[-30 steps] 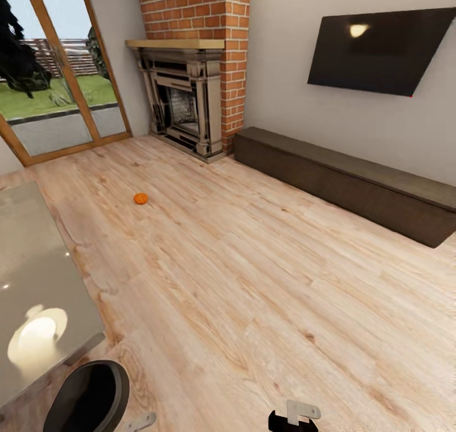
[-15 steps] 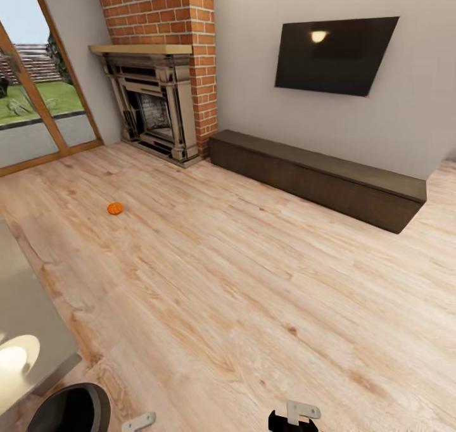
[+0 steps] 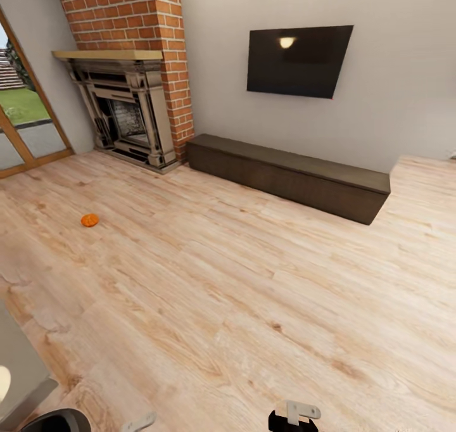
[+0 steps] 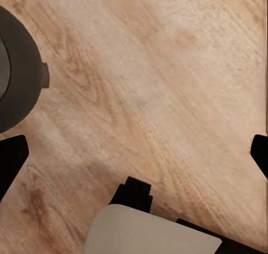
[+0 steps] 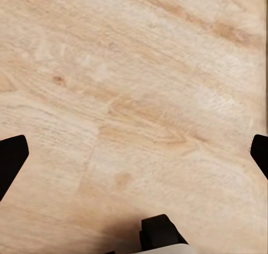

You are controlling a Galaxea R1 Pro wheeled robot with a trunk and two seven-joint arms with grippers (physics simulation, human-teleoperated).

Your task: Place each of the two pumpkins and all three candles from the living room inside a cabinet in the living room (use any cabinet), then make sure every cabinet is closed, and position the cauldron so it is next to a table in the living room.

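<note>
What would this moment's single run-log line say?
phase: travelling | pumpkin: on floor near fireplace | cabinet: closed, along wall | cauldron: beside table | both pincers: open, empty

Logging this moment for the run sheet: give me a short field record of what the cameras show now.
pumpkin: one, on the bare wood floor, out in front of the fireplace
cabinet: along the wall under the TV, front shut
cauldron: on the floor beside the table
left fingers: spread, empty
right fingers: spread, empty
</note>
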